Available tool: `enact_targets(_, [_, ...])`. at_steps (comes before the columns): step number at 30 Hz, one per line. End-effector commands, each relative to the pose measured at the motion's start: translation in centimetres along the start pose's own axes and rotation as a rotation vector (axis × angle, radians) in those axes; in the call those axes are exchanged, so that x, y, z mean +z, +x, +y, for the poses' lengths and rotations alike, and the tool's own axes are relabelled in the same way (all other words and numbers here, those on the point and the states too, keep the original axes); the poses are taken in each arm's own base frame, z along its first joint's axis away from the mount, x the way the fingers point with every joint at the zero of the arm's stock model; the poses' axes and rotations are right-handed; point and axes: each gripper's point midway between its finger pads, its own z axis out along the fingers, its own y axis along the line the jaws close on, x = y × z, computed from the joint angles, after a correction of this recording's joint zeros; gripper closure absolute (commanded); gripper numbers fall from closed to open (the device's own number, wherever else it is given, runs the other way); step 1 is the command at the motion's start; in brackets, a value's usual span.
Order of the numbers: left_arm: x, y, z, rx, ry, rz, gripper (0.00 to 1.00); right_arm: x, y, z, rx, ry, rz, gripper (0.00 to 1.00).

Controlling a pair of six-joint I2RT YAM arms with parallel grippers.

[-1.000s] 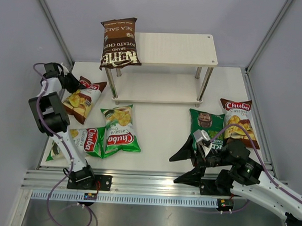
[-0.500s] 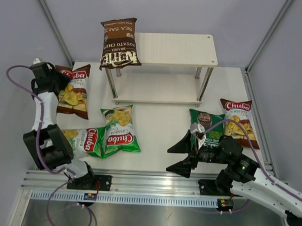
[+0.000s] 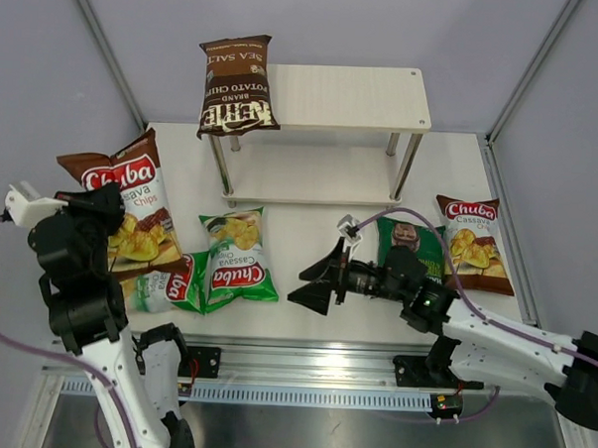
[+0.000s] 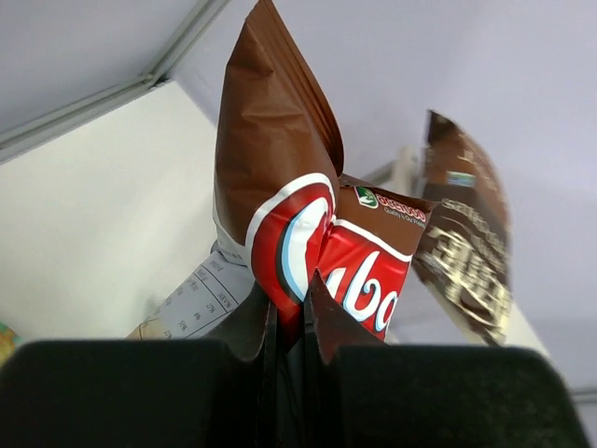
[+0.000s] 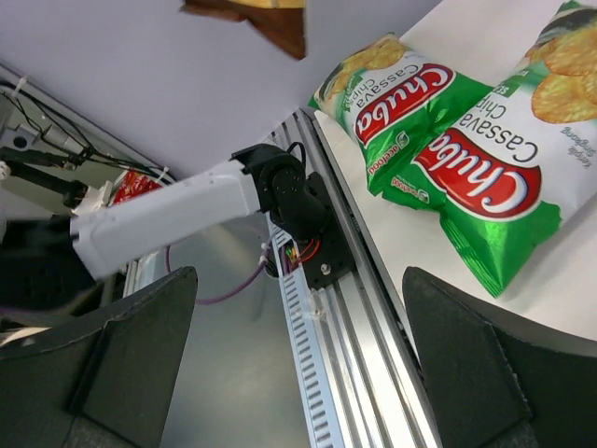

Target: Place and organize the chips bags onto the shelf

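Chips bag (image 3: 126, 211), brown-white Chuba, held aloft above left edge of surface (image 3: 318, 247); left jaws clamped on its edge; right jaws wide apart, empty, near front edge.

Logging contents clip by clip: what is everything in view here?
Kettle bag: one, dark brown, on the shelf's top board, left end, overhanging.
white-brown Chuba bags: two; one held up at the left, one lying at the table's right.
light green Chuba bags: two, lying side by side left of centre.
dark green bag: one, lying right of centre.
shelf: one, pale wood boards, metal legs, far centre.
table: one, white.
left hand: shut on a white-brown Chuba bag's edge.
right hand: open, empty, near table centre.
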Motion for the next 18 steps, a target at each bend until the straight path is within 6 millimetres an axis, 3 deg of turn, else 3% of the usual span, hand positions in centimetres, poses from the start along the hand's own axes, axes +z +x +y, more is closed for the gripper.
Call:
enact_targets(1, [-5.0,-0.3,-3.2,-0.077,0.107,0.015,1.0,3.5,-3.8,3.6,0.043,-0.168,-0.121,0.01])
enact_targets(2, [-6.1,-0.1,-3.4,-0.092,0.109,0.031,1.0,4.3,-4.3,4.4,0.037,-0.194,-0.13,0.01])
enact_targets(3, [-8.1,-0.6,-5.3,-0.117,0.176,0.028,1.0,5.6,-3.1,4.8,0.046,-0.204,-0.105,0.0])
enact_targets(5, [-10.6,-0.6,-7.3,-0.179,0.271,0.039,1.0,6.9,-4.4,6.8,0.012,-0.239,-0.171,0.01])
enact_targets(6, [-11.6,-0.3,-8.5,-0.195,0.325,0.074,1.0,7.7,-4.2,7.0,-0.001,-0.238,-0.176,0.0])
enact_targets(8, [-12.6,0.2,-9.9,-0.272,0.377,0.144,1.0,8.3,-4.4,9.2,-0.043,-0.273,-0.224,0.0])
enact_targets(10, [-13.2,1.2,-10.9,-0.324,0.437,0.227,1.0,8.7,-5.5,9.6,-0.045,-0.27,-0.31,0.0])
enact_targets(12, [-14.0,1.2,-12.3,-0.371,0.497,0.28,1.0,9.3,-5.2,9.2,-0.03,-0.249,-0.344,0.01])
enact_targets(18, [-16.3,0.5,-14.6,-0.398,0.593,0.349,1.0,10.9,-6.2,12.5,-0.079,-0.365,-0.382,0.0])
